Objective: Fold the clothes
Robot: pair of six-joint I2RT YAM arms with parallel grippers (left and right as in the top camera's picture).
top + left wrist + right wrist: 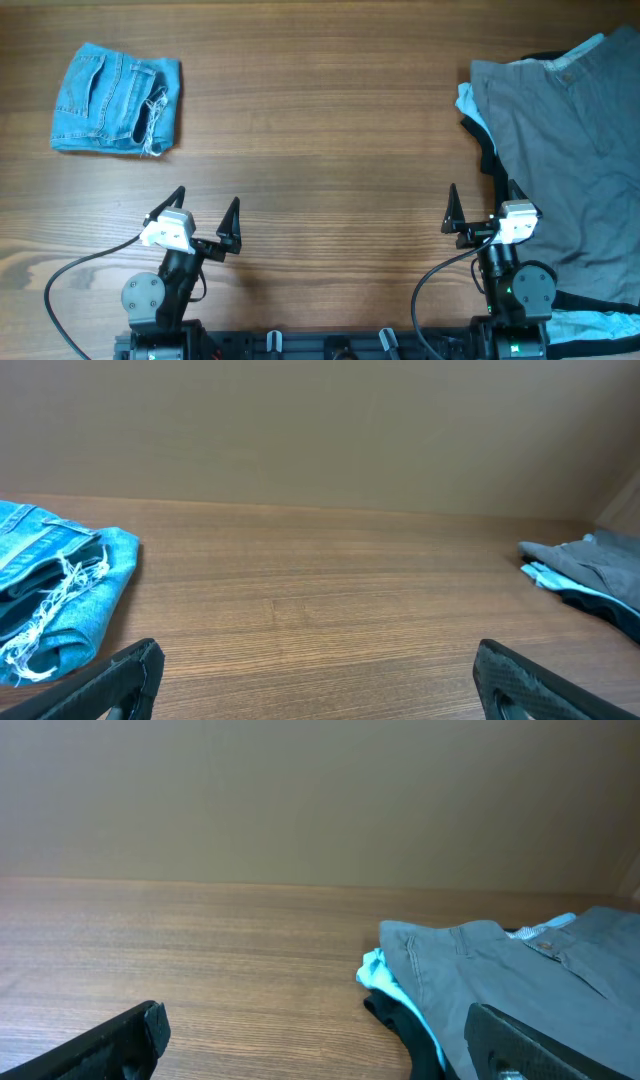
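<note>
Already the jeans point(116, 99) lie folded at the counter's point(330, 120) far-left corner; the grey garment point(565, 150) sprawls unfolded at the right edge; left pincer point(206, 205) and right pincer point(483, 200) gape empty.

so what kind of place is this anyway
Probably a robot test bench rather than a home: a wood-grain table against a plain wall, two arms mounted at its edge, left hand and right hand open, with folded jeans and a grey garment laid out.

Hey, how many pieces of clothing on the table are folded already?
1: the denim jeans at the table's far left. The grey garment heaped at the right is unfolded and may hide others beneath.
</note>
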